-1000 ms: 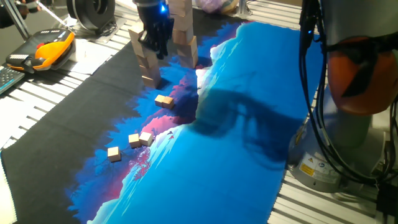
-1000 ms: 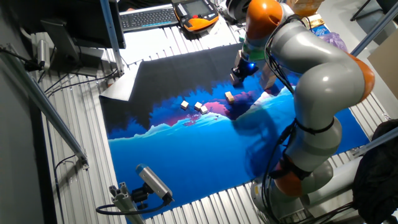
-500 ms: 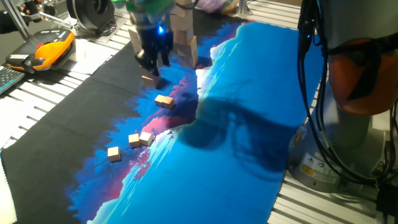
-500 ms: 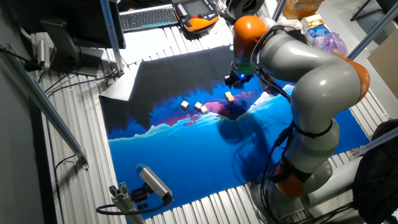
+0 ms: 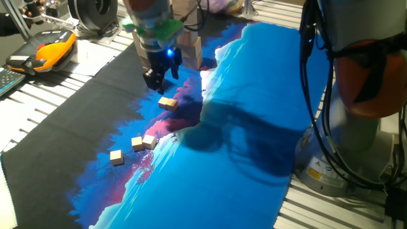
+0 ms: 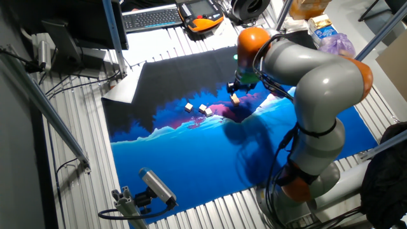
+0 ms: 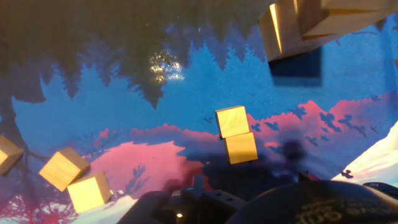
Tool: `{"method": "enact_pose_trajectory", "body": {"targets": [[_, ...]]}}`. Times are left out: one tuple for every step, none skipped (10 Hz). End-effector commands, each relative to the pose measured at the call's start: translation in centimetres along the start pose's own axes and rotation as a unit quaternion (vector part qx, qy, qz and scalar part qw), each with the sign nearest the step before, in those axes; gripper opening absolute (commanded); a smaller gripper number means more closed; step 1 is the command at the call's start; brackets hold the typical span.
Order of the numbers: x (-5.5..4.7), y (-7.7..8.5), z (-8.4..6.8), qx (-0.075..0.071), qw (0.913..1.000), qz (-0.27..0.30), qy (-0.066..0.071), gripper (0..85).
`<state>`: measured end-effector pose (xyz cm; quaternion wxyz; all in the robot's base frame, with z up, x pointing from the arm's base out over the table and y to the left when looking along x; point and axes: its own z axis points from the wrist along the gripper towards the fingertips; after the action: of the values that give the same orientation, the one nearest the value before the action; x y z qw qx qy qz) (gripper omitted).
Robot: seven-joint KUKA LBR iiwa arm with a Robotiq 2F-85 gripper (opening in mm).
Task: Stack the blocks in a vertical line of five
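Several small tan blocks lie loose on the blue-and-pink mat. Two touching blocks sit just in front of my gripper [image 5: 159, 77] [image 6: 236, 90], which hovers low over the mat with its dark fingers apart and nothing between them. In the hand view these blocks lie near the centre, ahead of the hand. Three more blocks [image 5: 137, 143] [image 6: 201, 109] form a loose group further along the mat; the hand view shows them at the lower left [image 7: 64, 169].
Taller wooden block towers [image 5: 191, 44] [image 7: 292, 25] stand close behind the gripper. An orange pendant [image 5: 44, 52] and a keyboard [image 6: 149, 18] lie beyond the mat. The arm's base [image 5: 346, 146] stands beside the mat's right edge.
The gripper has left the towers, dropping lower and moving toward the pair of blocks. The loose blocks have not moved.
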<state>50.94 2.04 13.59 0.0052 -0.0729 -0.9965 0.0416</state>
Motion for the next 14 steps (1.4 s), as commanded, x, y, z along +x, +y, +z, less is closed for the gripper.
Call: {"method": "enact_pose_trajectory", "body": {"targets": [[0.0,0.0,-0.2,-0.008,0.9999,-0.001,0.009,68.0],[0.3,0.0,-1.2,-0.011,0.9998,-0.002,0.014,68.0],[0.4,-0.1,-1.5,-0.011,0.9998,-0.003,0.015,68.0],[0.3,-0.1,-1.2,-0.010,0.9998,-0.006,0.014,68.0],[0.3,-0.1,-1.2,-0.011,0.9998,-0.009,0.011,68.0],[0.3,-0.1,-1.2,-0.009,0.9999,-0.009,0.007,68.0],[0.3,-0.1,-1.2,-0.008,0.9999,-0.009,0.006,68.0],[0.3,-0.1,-1.2,-0.012,0.9998,-0.009,0.009,68.0],[0.3,-0.1,-1.2,-0.018,0.9997,-0.011,0.013,68.0],[0.3,-0.1,-1.2,-0.023,0.9995,-0.014,0.013,68.0],[0.3,-0.1,-1.2,-0.027,0.9995,-0.014,0.007,68.0],[0.3,-0.1,-1.2,-0.032,0.9993,-0.016,0.006,68.0],[0.3,-0.1,-1.2,-0.033,0.9993,-0.016,0.004,68.0],[0.2,-0.1,-0.8,-0.034,0.9993,-0.015,0.001,68.0]]}}
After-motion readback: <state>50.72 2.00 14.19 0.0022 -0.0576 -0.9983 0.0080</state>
